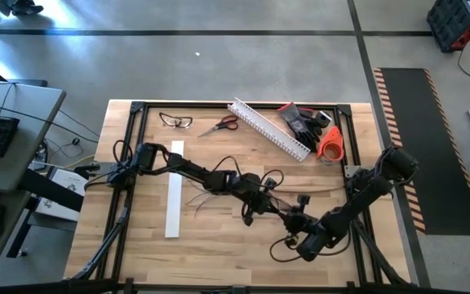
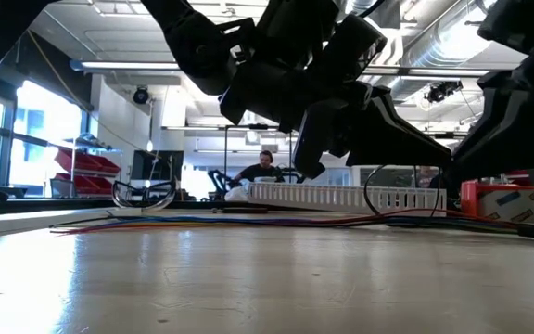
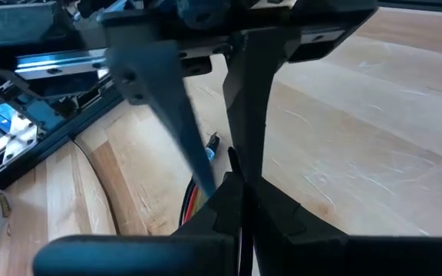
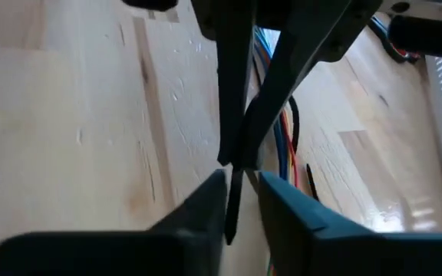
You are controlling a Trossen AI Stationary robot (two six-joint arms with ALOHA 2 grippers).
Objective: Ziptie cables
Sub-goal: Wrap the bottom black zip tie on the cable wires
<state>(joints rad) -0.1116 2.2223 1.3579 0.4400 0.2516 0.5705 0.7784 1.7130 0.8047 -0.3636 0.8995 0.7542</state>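
Pincer on your left arm (image 1: 277, 206) sits mid-bench with fingers pressed together, tip to tip with the right pincer (image 1: 294, 219). Your right pincer's fingers stand slightly apart around a thin dark ziptie (image 4: 233, 201); a firm clamp cannot be confirmed. Note the cables (image 2: 248, 221) lying loose across the bench (image 1: 219, 245) middle, beneath both pincers.

From overhead we look straight down on the whole table (image 1: 219, 237) and both arms. Our low camera sits at table-top height, facing level across toward the room beyond. Each wrist camera peers close past its own fingers at the wood. The white slotted channel (image 1: 269, 129) appears both from above and low down.
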